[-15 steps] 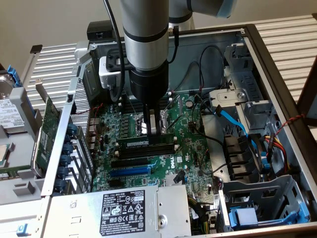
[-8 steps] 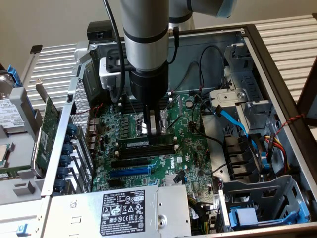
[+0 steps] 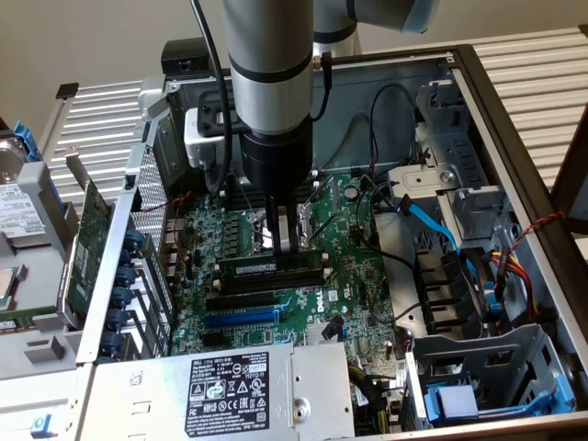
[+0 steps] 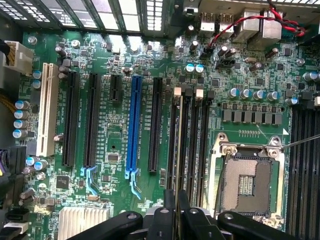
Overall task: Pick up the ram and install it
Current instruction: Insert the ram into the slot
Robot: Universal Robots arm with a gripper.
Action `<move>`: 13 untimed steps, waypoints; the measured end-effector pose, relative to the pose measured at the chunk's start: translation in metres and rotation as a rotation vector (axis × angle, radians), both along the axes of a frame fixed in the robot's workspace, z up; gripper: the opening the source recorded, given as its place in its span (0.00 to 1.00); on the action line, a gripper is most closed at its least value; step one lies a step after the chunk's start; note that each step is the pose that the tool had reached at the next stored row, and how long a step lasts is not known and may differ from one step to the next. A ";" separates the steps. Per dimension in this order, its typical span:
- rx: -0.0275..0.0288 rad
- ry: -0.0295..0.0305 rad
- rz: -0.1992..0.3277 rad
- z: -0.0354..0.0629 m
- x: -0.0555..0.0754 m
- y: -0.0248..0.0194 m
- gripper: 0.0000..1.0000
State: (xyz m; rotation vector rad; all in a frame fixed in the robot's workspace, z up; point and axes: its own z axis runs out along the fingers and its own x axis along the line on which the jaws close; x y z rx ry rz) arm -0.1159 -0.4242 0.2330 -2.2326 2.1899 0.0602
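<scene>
Closest to the wrist camera, the gripper [image 4: 176, 202] has its jaws pinched narrowly on the ram [image 3: 271, 266], which stands on edge along one of the black memory slots [image 4: 192, 135] beside the processor socket [image 4: 250, 182] on the motherboard [image 4: 115, 150]. The pick-up looks done. Whether the stick is pressed home and latched, I cannot tell.

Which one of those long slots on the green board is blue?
Only one: the blue slot in the middle of the row. The black slots lie on both sides of it, and a white slot lies at the row's end.
</scene>
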 end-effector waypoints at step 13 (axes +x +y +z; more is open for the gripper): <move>-0.0002 0.0001 -0.002 -0.0028 0.000 0.0000 0.14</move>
